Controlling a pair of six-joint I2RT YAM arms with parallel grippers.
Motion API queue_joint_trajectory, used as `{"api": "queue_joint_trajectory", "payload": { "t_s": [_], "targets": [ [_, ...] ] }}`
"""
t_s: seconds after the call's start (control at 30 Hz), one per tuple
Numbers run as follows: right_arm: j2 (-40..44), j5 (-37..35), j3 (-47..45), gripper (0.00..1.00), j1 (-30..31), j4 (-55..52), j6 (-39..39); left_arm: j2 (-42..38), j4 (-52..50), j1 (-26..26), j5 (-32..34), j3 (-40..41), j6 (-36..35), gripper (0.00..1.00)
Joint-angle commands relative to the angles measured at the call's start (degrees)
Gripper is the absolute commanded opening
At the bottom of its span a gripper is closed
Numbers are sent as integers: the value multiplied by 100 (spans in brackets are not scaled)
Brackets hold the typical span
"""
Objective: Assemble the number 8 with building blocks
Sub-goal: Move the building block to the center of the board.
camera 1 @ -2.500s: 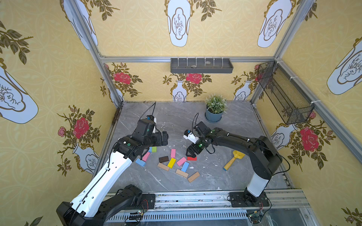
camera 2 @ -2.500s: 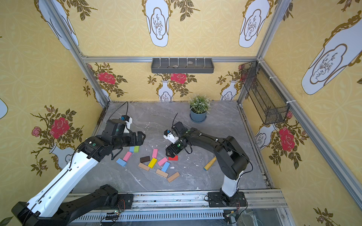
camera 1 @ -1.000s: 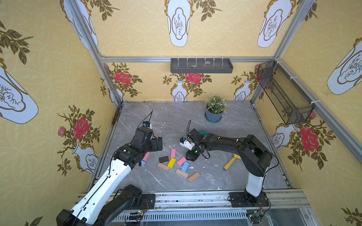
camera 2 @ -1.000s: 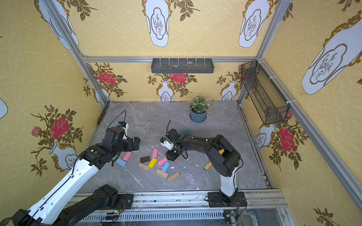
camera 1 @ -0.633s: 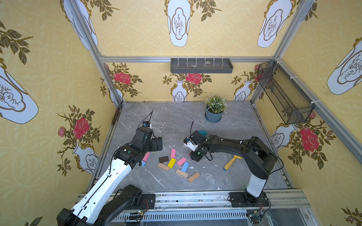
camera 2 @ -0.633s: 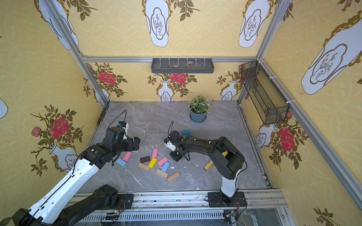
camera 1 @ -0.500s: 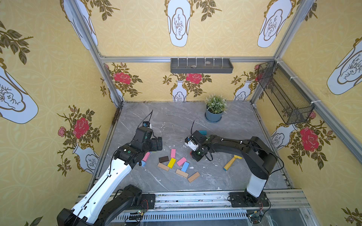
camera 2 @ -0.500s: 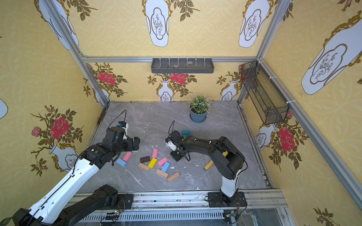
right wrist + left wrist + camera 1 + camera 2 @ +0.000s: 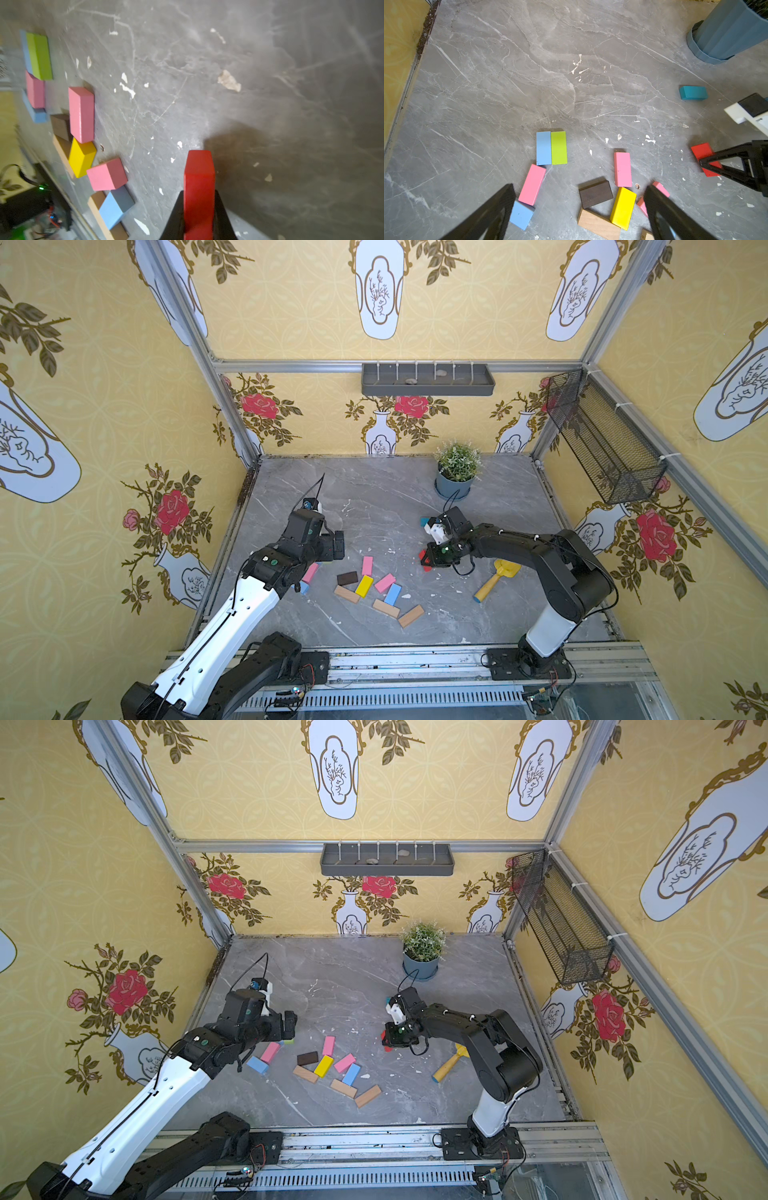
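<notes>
The right arm stretched low over the desk, the right tool pinching a red block on edge near the middle; the left tool hung spread above the scattered blocks.

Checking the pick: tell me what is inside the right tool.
The right tool is shut on a red block, whose far end sticks out. The block's near end is covered by the tool; whether it touches the table cannot be seen.
</notes>
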State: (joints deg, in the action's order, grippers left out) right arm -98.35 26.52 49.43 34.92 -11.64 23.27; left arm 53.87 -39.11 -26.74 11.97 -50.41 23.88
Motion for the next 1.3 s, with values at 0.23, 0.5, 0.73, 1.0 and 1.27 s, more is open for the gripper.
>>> {"api": "queue_joint_trajectory", "payload": {
  "t_s": [0.23,0.5,0.73,1.0,1.27],
  "targets": [
    [-210,1121,-684,5,-472,2155,1989,-17,-24,6,36,49,-16,100],
    [-519,1077,-657,20,-537,2342,2094,-25,-28,10,43,49,-24,100],
    [-351,629,-560,36,-556,1815,1846,-25,-34,6,43,45,-18,100],
    [-181,262,-439,52,-592,1261,1555,-43,-29,11,55,49,-22,100],
    [66,-197,-272,58,-527,776,1280,-65,-34,11,77,49,11,100]
  ]
}}
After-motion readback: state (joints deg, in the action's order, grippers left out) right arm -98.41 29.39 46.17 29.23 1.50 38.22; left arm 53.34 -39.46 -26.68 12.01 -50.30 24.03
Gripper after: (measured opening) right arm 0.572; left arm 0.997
